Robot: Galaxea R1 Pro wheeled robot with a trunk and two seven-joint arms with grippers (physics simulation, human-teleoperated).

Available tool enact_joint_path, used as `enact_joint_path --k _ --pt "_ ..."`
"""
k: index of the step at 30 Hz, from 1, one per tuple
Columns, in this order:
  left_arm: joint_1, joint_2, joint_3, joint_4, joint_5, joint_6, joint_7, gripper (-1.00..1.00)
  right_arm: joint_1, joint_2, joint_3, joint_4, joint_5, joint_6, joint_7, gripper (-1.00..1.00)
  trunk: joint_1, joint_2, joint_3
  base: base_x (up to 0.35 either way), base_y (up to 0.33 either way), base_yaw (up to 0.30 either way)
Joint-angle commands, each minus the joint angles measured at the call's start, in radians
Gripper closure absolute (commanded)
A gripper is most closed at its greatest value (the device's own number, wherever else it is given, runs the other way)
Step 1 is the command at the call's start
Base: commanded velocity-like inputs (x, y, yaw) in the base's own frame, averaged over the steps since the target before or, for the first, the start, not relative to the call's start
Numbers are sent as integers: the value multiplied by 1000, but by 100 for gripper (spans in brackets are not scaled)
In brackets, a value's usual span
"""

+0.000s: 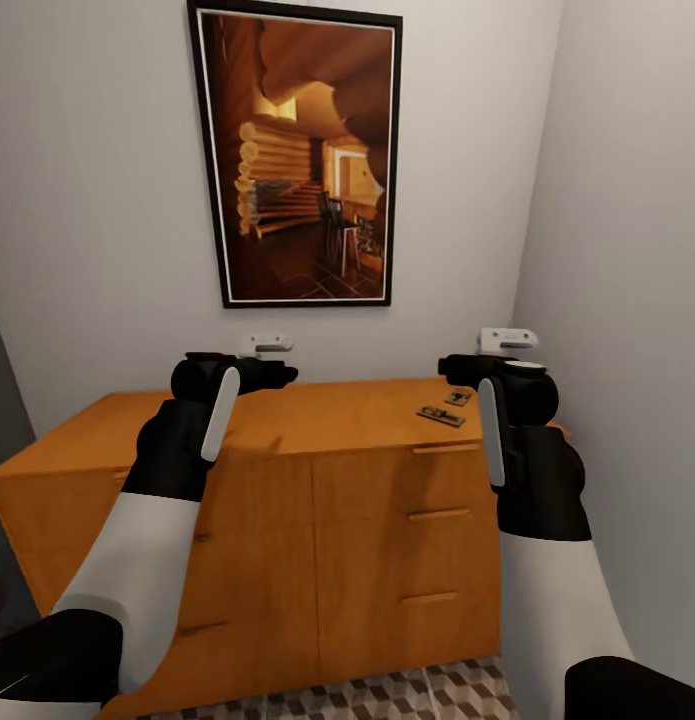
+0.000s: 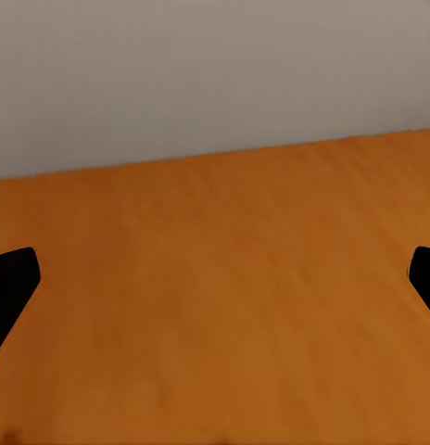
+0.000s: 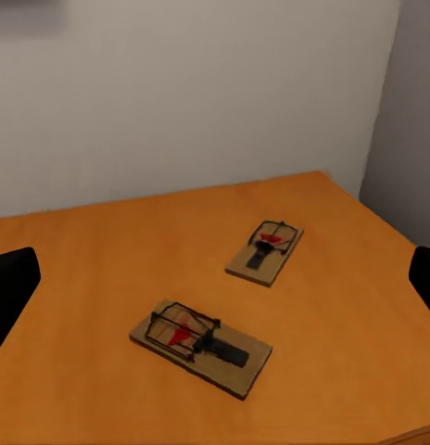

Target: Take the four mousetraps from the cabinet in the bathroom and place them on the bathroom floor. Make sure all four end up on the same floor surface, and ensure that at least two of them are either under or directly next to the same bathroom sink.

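Observation:
The low orange-brown cabinet (image 1: 317, 500) stands against the back wall in front of me. Two mousetraps lie on its top near the right end: the nearer one (image 1: 441, 416) (image 3: 201, 345) and one just behind it (image 1: 458, 398) (image 3: 265, 250). Each is a tan board with dark wire and a red spot. My right gripper (image 1: 459, 370) (image 3: 215, 278) hovers open just above and short of them, holding nothing. To the left, my left gripper (image 1: 272, 375) (image 2: 215, 278) is open over bare cabinet top (image 2: 224, 306). A strip of cube-patterned bathroom floor (image 1: 437, 690) shows below the cabinet.
A large framed picture (image 1: 297, 155) hangs on the wall above the cabinet. A grey side wall (image 1: 627, 300) closes in tightly on the right. Slim bar handles (image 1: 439, 513) mark the drawers on the cabinet's right half.

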Motion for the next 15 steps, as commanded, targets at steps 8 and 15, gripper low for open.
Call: enact_joint_path --k 8,15 --pt "-1 0 0 0 8 4 4 -100 -1 0 1 1 7 5 2 -100 0 -1 -1 301 0 3" --pt "-1 0 0 1 9 4 4 -100 -2 -4 2 34 6 5 0 -100 0 -1 -1 317 0 1"
